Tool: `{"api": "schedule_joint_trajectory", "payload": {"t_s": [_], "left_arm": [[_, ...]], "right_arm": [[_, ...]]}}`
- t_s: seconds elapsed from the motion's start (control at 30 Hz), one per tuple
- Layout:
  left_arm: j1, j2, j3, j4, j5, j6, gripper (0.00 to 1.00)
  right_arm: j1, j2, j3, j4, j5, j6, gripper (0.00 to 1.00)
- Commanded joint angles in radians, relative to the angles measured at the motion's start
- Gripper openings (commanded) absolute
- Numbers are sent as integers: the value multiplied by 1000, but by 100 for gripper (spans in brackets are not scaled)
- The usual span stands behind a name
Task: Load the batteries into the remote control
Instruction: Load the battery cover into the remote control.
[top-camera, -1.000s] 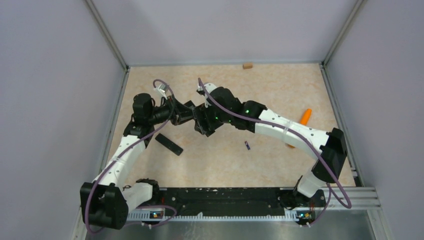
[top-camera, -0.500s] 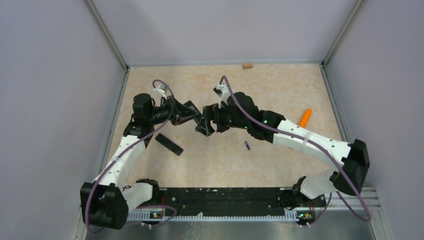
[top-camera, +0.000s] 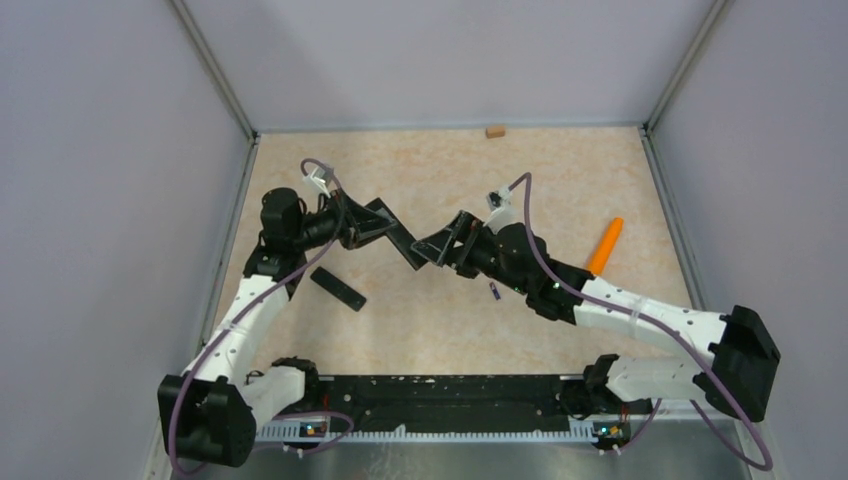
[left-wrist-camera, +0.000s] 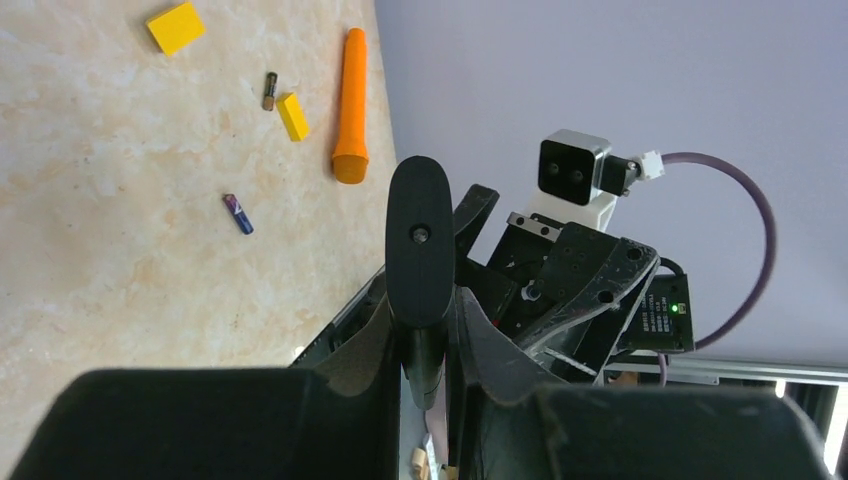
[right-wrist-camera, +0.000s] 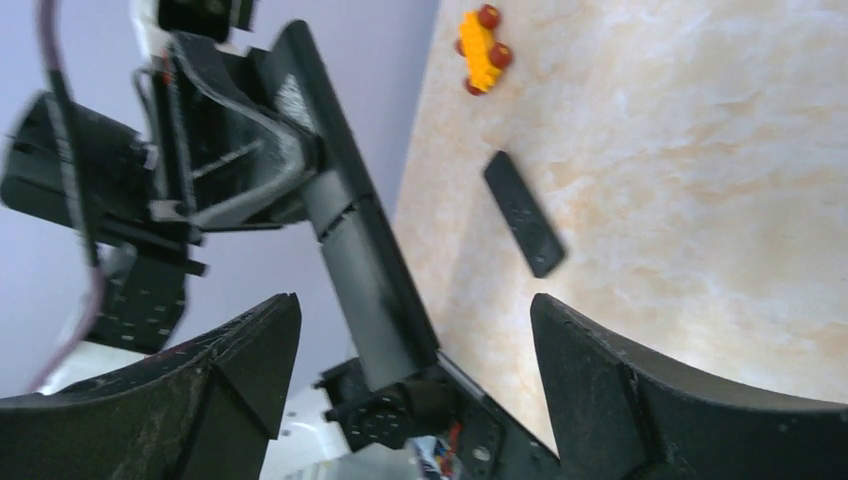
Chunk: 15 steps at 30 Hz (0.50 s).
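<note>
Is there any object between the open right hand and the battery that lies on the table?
Nothing visible does. The battery lies on the table close to the right hand, which is open near the remote that the left hand holds up.

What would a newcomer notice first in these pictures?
The left end effector gripping a black remote in the air above mid-table, with the right end effector open at its far end. Next, the orange stick near the right edge and a small battery lying beside the right arm.
</note>
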Motion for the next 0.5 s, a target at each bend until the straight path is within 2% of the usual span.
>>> {"api": "schedule_joint_trajectory", "payload": {"t_s": [0.0,0.2,0.3,0.47], "left_arm": [[4,-47,-18,101,7,-69,0],[4,-81,-36,150,-11,-135,0],[4,-101,-47,220,-13,-167,0],[4,-117,-33,228,-6,-182,0]], "right_arm": [[-6,22,1,255,-37,158,83],[-3,81,-25,377,-75,276,67],[-1,84,-42,390,-75,303,61],[7,81,-74,400,-68,323,51]]}}
